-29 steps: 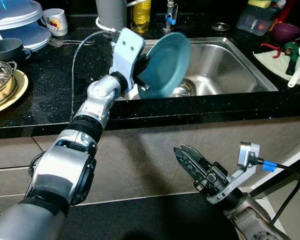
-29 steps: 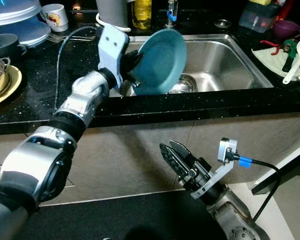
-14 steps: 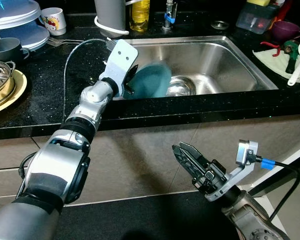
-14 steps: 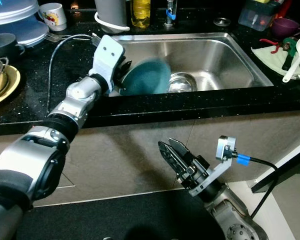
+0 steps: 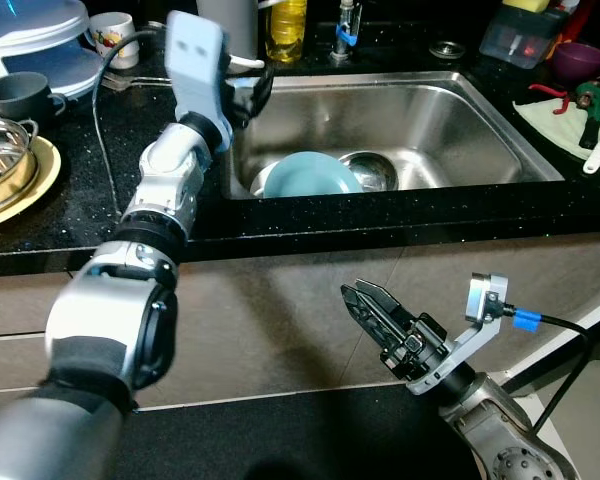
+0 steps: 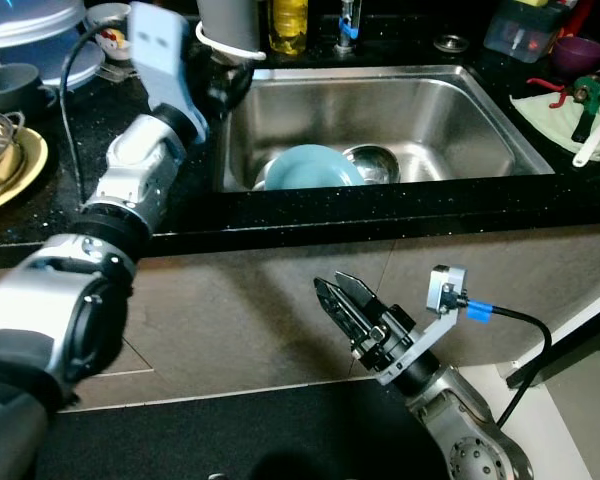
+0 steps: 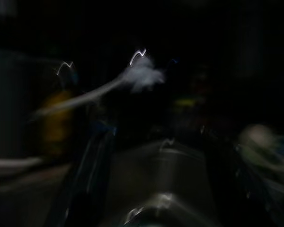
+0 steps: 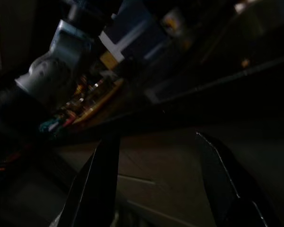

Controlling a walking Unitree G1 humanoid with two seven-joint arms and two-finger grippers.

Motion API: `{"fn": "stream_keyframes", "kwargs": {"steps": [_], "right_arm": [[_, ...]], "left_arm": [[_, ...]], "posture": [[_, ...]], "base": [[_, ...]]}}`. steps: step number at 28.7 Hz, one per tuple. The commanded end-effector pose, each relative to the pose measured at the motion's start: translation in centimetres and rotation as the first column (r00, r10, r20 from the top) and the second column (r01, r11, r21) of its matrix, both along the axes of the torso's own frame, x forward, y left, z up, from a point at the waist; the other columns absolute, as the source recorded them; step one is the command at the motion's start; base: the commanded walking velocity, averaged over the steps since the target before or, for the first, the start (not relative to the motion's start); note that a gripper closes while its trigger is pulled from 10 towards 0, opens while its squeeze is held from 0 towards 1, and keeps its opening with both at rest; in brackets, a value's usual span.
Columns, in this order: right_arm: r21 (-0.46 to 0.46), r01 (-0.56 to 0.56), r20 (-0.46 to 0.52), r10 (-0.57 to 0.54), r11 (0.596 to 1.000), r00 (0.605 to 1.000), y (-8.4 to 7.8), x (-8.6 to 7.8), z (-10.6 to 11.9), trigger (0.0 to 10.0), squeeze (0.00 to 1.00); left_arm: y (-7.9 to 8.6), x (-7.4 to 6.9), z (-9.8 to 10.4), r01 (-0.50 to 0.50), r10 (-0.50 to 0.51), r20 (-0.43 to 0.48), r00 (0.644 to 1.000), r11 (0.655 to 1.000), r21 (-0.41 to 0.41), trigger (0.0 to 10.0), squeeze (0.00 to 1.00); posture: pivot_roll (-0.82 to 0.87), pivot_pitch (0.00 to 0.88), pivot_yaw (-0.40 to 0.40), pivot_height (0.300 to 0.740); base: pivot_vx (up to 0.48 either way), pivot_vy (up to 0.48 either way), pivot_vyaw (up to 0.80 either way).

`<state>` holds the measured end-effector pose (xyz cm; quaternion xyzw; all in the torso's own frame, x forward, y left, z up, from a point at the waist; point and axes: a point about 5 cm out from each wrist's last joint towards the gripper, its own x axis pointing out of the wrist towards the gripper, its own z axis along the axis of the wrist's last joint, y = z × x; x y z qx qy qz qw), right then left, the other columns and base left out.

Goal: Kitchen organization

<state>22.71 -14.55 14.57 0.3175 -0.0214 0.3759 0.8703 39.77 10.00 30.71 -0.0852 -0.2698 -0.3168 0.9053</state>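
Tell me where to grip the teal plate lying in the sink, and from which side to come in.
Grip the teal plate by its raised rim, coming from above over the counter edge. It rests tilted in the sink, leaning toward the metal bowl, so the upper rim is probably the freest part; the steel walls block a sideways approach.

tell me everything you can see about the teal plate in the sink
The teal plate is round, plain and matte-looking, possibly plastic or ceramic. It lies in the steel sink, at the front left of the basin, tilted a little with its near edge hidden behind the counter edge. A steel bowl sits right beside it. The left gripper is above the sink's left rim, apart from the plate.
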Motion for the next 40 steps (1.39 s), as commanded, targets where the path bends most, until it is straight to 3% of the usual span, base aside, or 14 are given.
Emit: {"fn": "stream_keyframes", "kwargs": {"steps": [1, 3, 7, 12, 14, 17, 22, 27, 29, 33, 37, 40], "right_arm": [[-0.003, -0.003, -0.01, 0.003, 1.0, 1.0, -0.2, 0.1, -0.5, 10.0, 0.0], [0.004, -0.006, -0.009, 0.006, 1.0, 1.0, -0.2, 0.4, -0.6, 10.0, 0.0], [0.005, -0.001, -0.009, 0.001, 1.0, 1.0, -0.4, 0.7, -0.8, 10.0, 0.0], [0.032, 0.105, -0.02, -0.104, 0.994, 0.994, -1.3, 1.6, -1.0, 10.0, 0.0], [0.03, 0.106, -0.015, -0.106, 0.994, 0.994, -1.4, 1.8, -1.0, 10.0, 0.0], [0.029, 0.107, -0.013, -0.107, 0.994, 0.994, -1.5, 1.9, -1.1, 10.0, 0.0], [-0.042, 0.192, -0.015, -0.193, 0.98, 0.981, -2.5, 3.1, -1.3, 10.0, 0.0], [-0.056, 0.21, -0.016, -0.211, 0.976, 0.977, -2.6, 3.3, -1.4, 10.0, 0.0], [-0.102, 0.242, -0.015, -0.245, 0.965, 0.969, -3.0, 3.7, -1.6, 10.0, 0.0], [-0.142, 0.24, -0.013, -0.245, 0.96, 0.97, -3.0, 3.9, -1.8, 10.0, 0.0], [-0.199, 0.264, -0.006, -0.271, 0.944, 0.963, -3.1, 4.1, -2.0, 10.0, 0.0], [-0.219, 0.278, -0.007, -0.286, 0.935, 0.958, -3.3, 4.1, -2.1, 10.0, 0.0]], "left_arm": [[-1.2, -1.2, -0.7, 0.134, -0.134, 0.01, 0.991, 0.991, 0.005, 10.0, 0.0], [-1.9, -2.3, -1.3, 0.205, -0.206, 0.027, 0.978, 0.979, 0.016, 10.0, 0.0], [-2.0, -2.9, -2.4, 0.184, -0.185, 0.022, 0.982, 0.981, 0.057, 10.0, 0.0], [-1.1, -4.2, -5.3, 0.137, -0.136, -0.073, 0.988, 0.991, 0.006, 10.0, 0.0], [-1.3, -5.4, -6.7, 0.151, -0.148, -0.126, 0.981, 0.988, 0.011, 10.0, 0.0], [-1.5, -6.0, -7.3, 0.163, -0.159, -0.145, 0.976, 0.986, 0.015, 10.0, 0.0], [-2.1, -8.3, -10.7, 0.17, -0.151, -0.239, 0.959, 0.984, 0.06, 10.0, 0.0], [-2.2, -8.9, -11.6, 0.151, -0.128, -0.274, 0.953, 0.986, 0.067, 10.0, 0.0], [-2.6, -10.2, -13.3, 0.123, -0.082, -0.312, 0.947, 0.986, 0.114, 10.0, 0.0], [-2.5, -10.9, -14.5, 0.096, -0.029, -0.323, 0.946, 0.976, 0.193, 10.0, 0.0], [-1.4, -10.9, -16.8, 0.012, 0.099, -0.347, 0.933, 0.952, 0.306, 10.0, 0.0], [-0.6, -10.8, -17.8, -0.02, 0.147, -0.374, 0.916, 0.946, 0.323, 10.0, 0.0]], "posture": [[0.0, 0.008, -0.03, 0.74], [0.01, 0.0, -0.035, 0.74], [0.02, 0.0, -0.044, 0.74], [0.02, 0.0, -0.047, 0.74], [0.03, 0.0, -0.047, 0.74], [0.03, 0.0, -0.048, 0.74], [0.03, 0.0, -0.05, 0.74], [0.03, 0.0, -0.055, 0.74], [0.03, 0.0, -0.058, 0.74], [0.03, 0.0, -0.055, 0.74], [0.02, 0.0, -0.055, 0.74], [0.02, 0.0, -0.052, 0.74]], "base": [[0.0, 0.0, 0.0], [0.0, 0.0, 0.0], [0.0, 0.0, 0.0], [0.0, 0.0, 0.0], [0.0, 0.0, 0.0], [0.0, 0.0, 0.0], [0.0, 0.0, 0.0], [0.0, 0.0, 0.0], [0.0, 0.0, 0.0], [0.0, 0.0, 0.0], [0.0, 0.0, 0.0], [0.0, 0.0, 0.0]]}}
